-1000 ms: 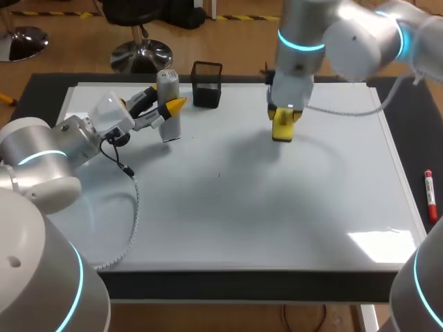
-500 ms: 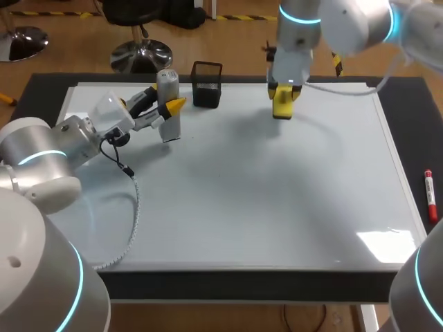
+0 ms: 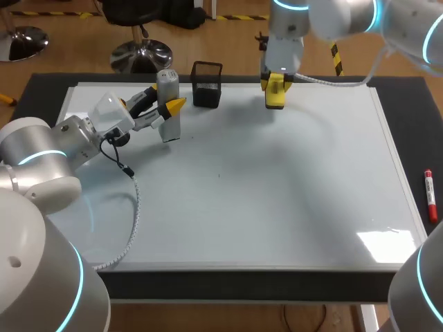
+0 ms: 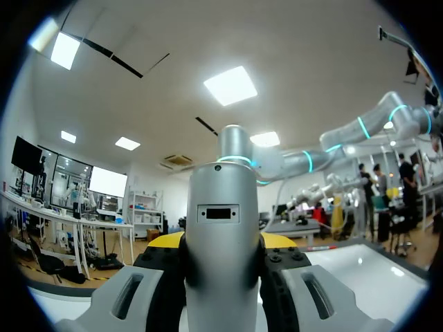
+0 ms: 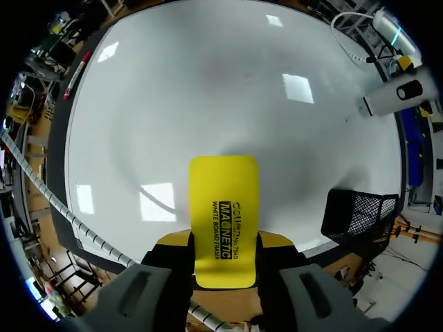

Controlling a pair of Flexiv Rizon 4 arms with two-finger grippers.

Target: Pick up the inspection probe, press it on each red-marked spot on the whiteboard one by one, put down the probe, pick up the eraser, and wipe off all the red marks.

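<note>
One inspection probe (image 3: 168,81), silver and upright, gripped from both sides by the left end effector (image 3: 164,102) at the far left of the one whiteboard (image 3: 277,194). One yellow eraser (image 3: 275,99) clamped in the right end effector (image 3: 275,84), over the board's far edge near the middle (contact with the surface unclear). One black mesh basket (image 3: 207,84) between probe and eraser. One red marker (image 3: 430,195) on the tabletop (image 3: 408,104), right of the board.

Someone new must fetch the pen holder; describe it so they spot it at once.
Find the whiteboard. At its far edge, between the silver probe in the left tool and the yellow eraser in the right tool, stands the pen holder. It is the only black mesh box.
</note>
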